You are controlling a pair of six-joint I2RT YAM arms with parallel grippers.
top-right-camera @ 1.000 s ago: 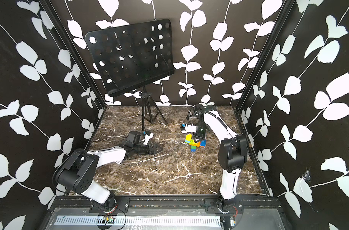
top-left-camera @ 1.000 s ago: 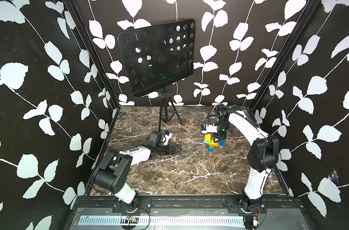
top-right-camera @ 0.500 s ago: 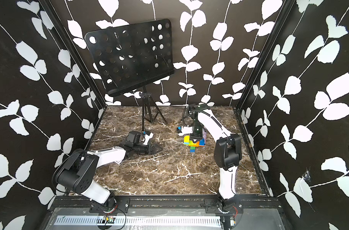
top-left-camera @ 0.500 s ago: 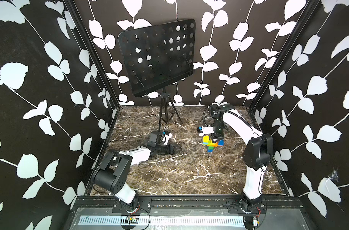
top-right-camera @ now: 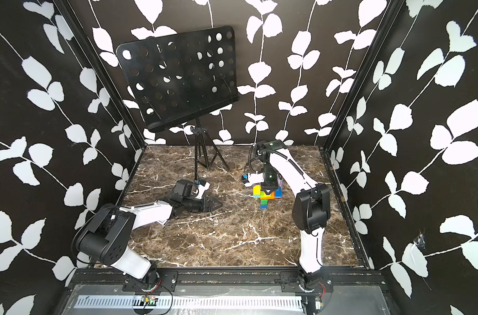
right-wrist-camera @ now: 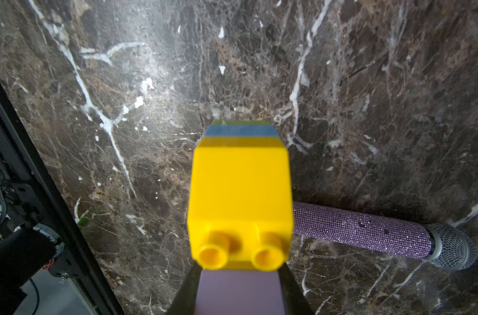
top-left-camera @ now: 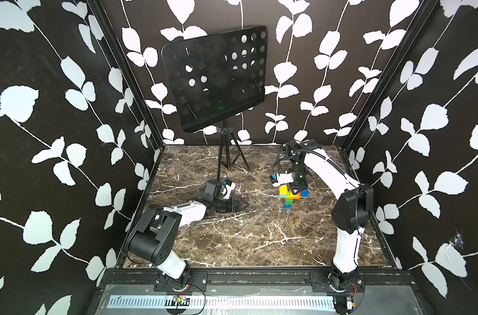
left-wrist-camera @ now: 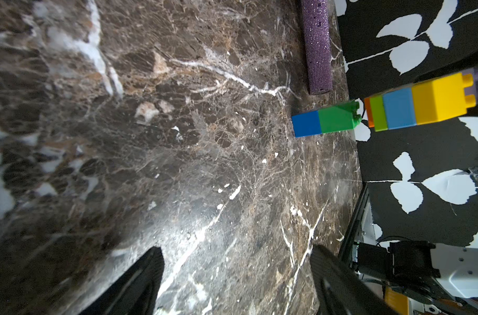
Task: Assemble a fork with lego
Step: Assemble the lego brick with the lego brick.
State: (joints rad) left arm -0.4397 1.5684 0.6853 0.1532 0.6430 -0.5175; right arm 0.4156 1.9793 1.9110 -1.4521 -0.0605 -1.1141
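Observation:
The fork (top-left-camera: 292, 195) stands upright at the right rear of the marble table (top-left-camera: 232, 240), prongs up, in both top views (top-right-camera: 265, 194). My right gripper (top-left-camera: 299, 188) comes down from above and is shut on its pale lilac middle prong (right-wrist-camera: 237, 294), just behind the yellow prong brick (right-wrist-camera: 240, 196). In the left wrist view the blue-and-green stem (left-wrist-camera: 322, 122) rests its blue end on the marble. The green brick's studs show, with a narrow gap to the orange crossbar (left-wrist-camera: 368, 113). My left gripper (top-left-camera: 243, 204) lies low on the table to the left, open and empty (left-wrist-camera: 236, 251).
A glittery purple microphone (right-wrist-camera: 368, 231) lies on the table just behind the fork, near the right wall (left-wrist-camera: 317, 46). A black music stand (top-left-camera: 216, 76) stands on a tripod (top-left-camera: 227, 161) at the back. Patterned walls close in three sides.
The right arm has shifted slightly to the left with the bricks it holds. The left arm has not moved.

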